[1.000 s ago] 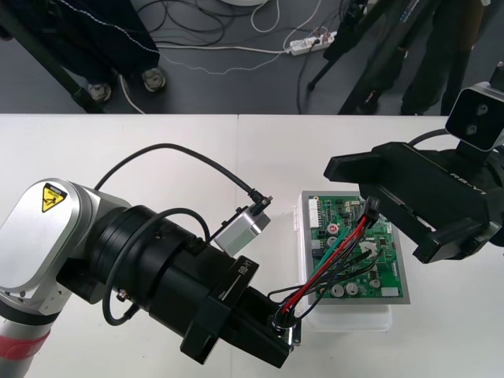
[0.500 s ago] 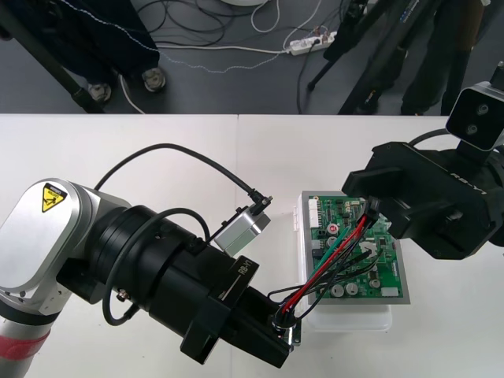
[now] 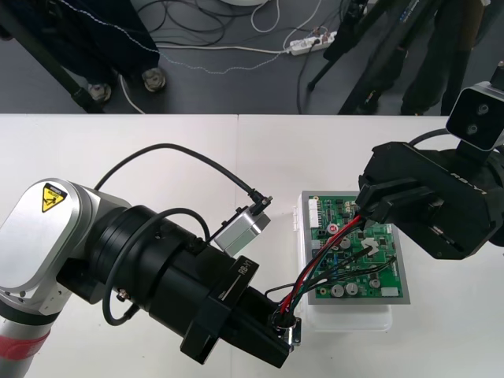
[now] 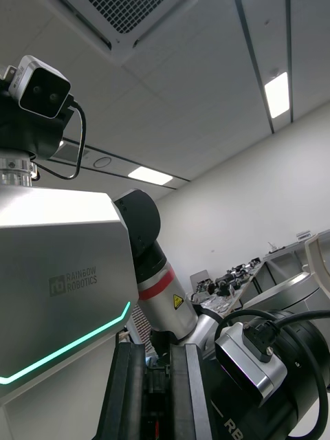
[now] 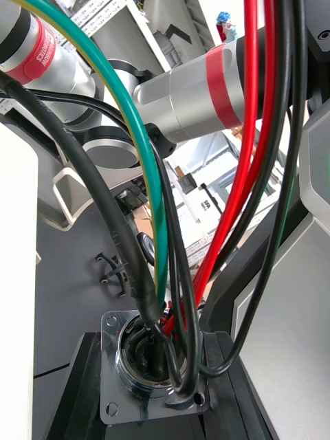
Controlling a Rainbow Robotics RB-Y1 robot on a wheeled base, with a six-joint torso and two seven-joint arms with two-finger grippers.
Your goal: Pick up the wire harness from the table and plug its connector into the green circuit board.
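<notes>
**Mid-task, both arms on the job.** The left gripper (image 3: 277,335), reaching in from the near left of the table (image 3: 157,150), pinches the round metal socket (image 3: 287,323) of the wire harness (image 3: 331,250). It holds it just off the near corner of the white base (image 3: 346,316). In the left wrist view the flange (image 5: 152,375) sits clamped between that gripper's black fingers (image 5: 77,405). Red, green and black wires (image 5: 237,172) climb out of it.

From there the wires arc up across the green circuit board (image 3: 354,276) to the right gripper (image 3: 368,208), which hangs over the board's far right part. In the right wrist view its two black fingers stand pressed close together. The wires run straight into their tips, so by my reading it grips the plug end. The plug itself is hidden behind the fingers.

Where things stand, judged from here, the pick-up is done. The harness is off the table as far as I can see, held at both ends and stretched over the board. What is left is the seating. Whether the plug is lined up with a header, or touching one, I cannot tell. The push down into the board and both releases look to be ahead.
</notes>
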